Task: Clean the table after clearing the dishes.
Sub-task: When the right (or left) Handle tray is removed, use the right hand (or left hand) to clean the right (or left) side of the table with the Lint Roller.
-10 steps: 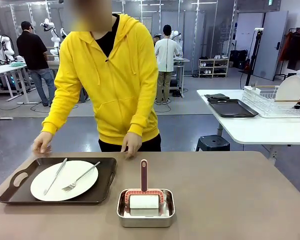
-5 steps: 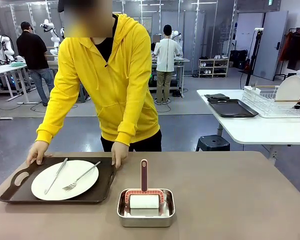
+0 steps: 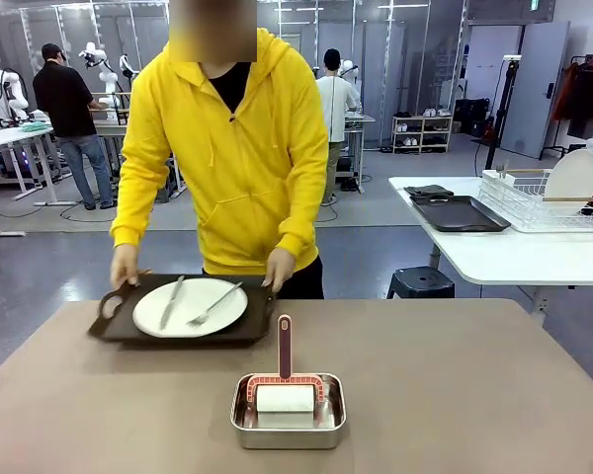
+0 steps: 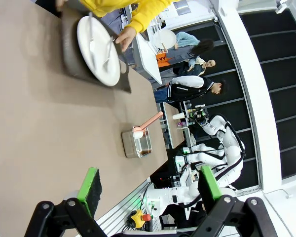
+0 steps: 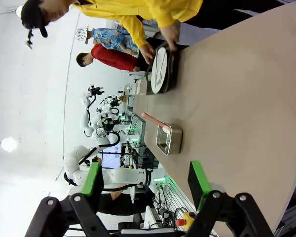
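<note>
A person in a yellow hoodie holds a dark brown tray (image 3: 119, 324) by both ends, raised just over the far edge of the tan table (image 3: 455, 395). On the tray lies a round white plate (image 3: 203, 314) with a knife and a fork. The left wrist view has the same tray (image 4: 71, 54) and plate (image 4: 96, 47) far off across the table, beyond my left gripper (image 4: 150, 190), which is open and holds nothing. My right gripper (image 5: 145, 182) is open too, above the table top, with the plate (image 5: 159, 69) far ahead of it.
A small steel pan (image 3: 288, 427) with a white roller on a red handle sits near the table's front middle. At the right stands a white table (image 3: 514, 257) bearing a dark tray (image 3: 460, 212) and a dish rack (image 3: 544, 202). A dark stool (image 3: 422, 281) is beside it.
The person gripped the tray at both ends, lifted it off the table's left side and carried it right and toward the far edge. The pan has stayed put.
</note>
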Robot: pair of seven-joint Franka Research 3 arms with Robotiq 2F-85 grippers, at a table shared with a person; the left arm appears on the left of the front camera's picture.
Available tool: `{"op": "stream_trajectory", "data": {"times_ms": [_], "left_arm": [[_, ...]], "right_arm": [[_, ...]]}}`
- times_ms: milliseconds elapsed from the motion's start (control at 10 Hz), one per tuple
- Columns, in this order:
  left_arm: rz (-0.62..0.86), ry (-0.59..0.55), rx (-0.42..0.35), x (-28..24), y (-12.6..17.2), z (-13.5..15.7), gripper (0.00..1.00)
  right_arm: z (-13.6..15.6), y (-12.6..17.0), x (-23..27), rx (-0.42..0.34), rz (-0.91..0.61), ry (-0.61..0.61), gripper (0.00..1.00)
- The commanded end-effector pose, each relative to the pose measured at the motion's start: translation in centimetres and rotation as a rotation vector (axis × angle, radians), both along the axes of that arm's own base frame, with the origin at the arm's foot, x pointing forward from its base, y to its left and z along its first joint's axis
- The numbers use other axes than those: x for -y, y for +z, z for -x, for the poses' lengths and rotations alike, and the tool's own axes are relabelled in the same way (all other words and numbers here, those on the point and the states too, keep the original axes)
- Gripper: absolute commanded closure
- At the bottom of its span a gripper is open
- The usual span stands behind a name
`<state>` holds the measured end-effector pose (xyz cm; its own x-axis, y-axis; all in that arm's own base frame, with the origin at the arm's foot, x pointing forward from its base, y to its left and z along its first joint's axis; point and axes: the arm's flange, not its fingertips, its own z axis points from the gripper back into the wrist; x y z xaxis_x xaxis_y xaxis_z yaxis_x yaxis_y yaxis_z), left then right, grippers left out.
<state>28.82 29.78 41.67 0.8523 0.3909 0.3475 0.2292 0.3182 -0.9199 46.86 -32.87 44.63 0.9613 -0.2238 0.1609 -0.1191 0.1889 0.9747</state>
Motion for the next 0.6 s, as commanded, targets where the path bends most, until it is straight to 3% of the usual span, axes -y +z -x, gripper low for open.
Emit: {"op": "stream_trajectory", "data": {"times_ms": [0,400,500], "left_arm": [[-0.002,0.000,0.008,-0.1,0.2,0.2,0.00],[0.000,0.000,0.000,0.0,0.0,0.0,0.00],[-0.051,-0.029,0.020,2.0,1.7,-0.7,0.00]], "right_arm": [[0.6,0.2,-0.8,0.004,-0.018,-0.004,0.13],[0.6,0.2,-0.8,0.004,-0.018,-0.004,0.13],[0.6,0.2,-0.8,0.004,-0.018,-0.004,0.13]]}}
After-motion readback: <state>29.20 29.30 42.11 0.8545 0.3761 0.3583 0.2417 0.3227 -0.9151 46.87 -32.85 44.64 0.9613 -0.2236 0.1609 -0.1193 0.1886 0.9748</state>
